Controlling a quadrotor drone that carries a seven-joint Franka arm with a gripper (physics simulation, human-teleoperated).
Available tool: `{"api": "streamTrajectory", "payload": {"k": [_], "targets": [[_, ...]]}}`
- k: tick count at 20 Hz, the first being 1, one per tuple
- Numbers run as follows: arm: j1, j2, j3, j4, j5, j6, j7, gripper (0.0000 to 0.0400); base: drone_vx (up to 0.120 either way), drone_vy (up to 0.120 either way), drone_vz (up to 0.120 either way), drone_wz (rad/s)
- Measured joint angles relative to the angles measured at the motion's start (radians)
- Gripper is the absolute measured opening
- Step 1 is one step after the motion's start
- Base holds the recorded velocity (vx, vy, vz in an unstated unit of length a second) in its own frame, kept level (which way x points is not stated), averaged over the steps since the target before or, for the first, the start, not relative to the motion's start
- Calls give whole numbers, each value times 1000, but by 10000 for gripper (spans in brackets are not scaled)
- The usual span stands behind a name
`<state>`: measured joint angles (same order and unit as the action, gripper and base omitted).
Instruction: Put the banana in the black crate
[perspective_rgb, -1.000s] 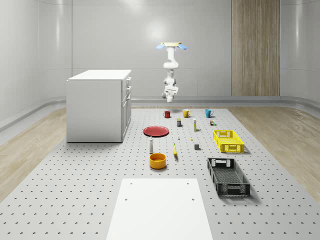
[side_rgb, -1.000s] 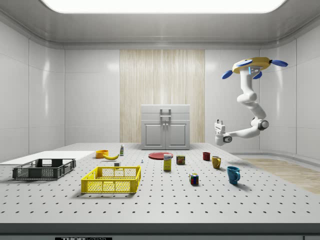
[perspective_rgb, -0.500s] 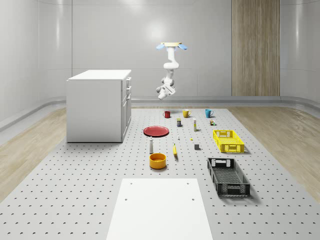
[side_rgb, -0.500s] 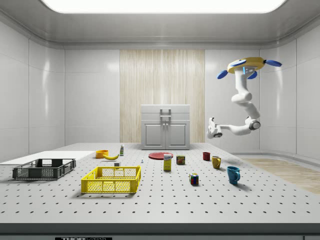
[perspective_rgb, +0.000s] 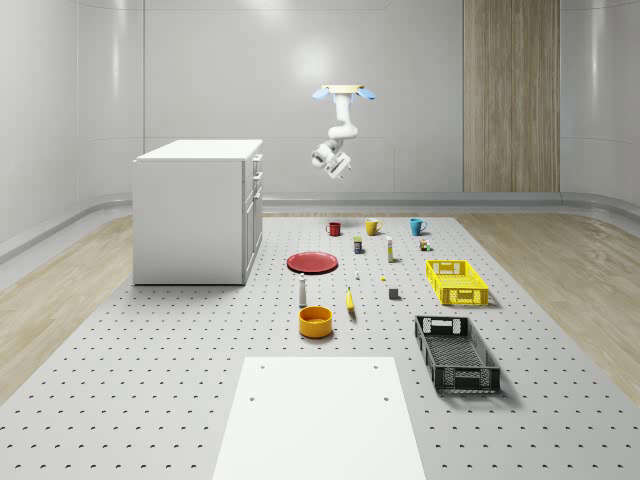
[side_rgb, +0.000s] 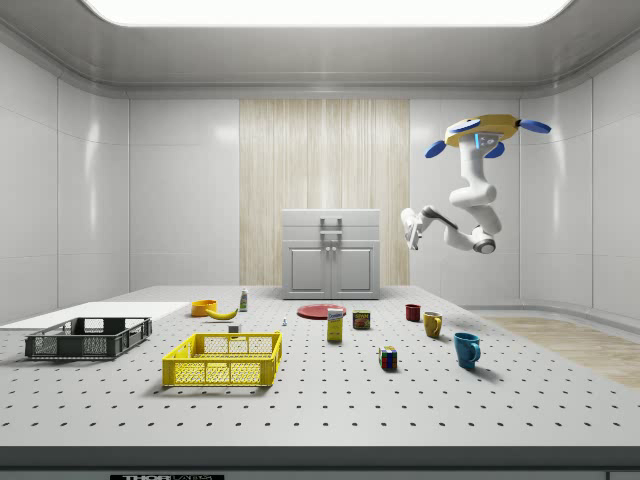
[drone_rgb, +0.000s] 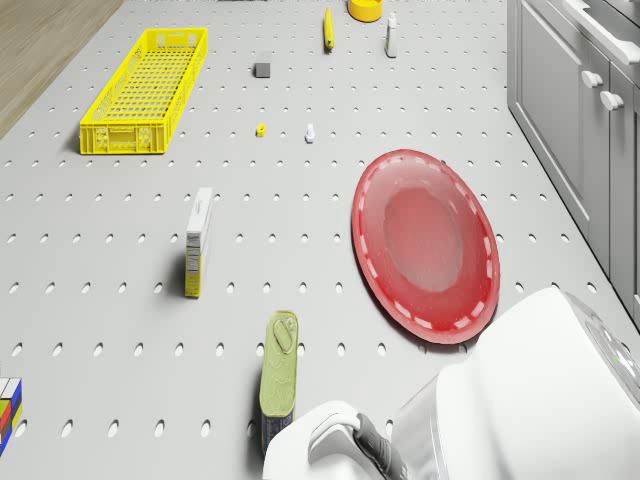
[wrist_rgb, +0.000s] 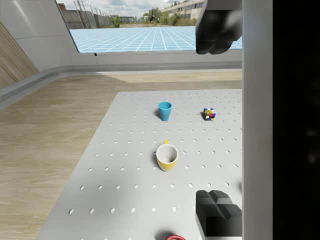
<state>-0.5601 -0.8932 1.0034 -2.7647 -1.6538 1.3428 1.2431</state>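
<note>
- Drone hovering high above the far end of the table, over the mugs.
- Arm folding back under the drone; jaws hanging in the air well above the red mug, holding nothing. In the wrist view the two fingers are standing apart.
- Banana lying on the table just beside the orange bowl, near the white bottle.
- Black crate sitting nearer the camera than the yellow crate, well apart from the banana.
</note>
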Motion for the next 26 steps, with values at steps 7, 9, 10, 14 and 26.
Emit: {"api": "streamTrajectory", "payload": {"k": [7,9,10,14,26], "targets": [[-302,-83,168,-114,-277,-138,208,400,120,0,0,0],[-351,-102,192,-123,-303,-158,241,400,120,0,0,0],[-371,-110,202,-125,-311,-165,254,400,120,0,0,0],[-427,-141,229,-130,-328,-177,291,400,120,0,0,0],[-492,-213,269,-130,-312,-147,341,400,120,0,0,0]]}}
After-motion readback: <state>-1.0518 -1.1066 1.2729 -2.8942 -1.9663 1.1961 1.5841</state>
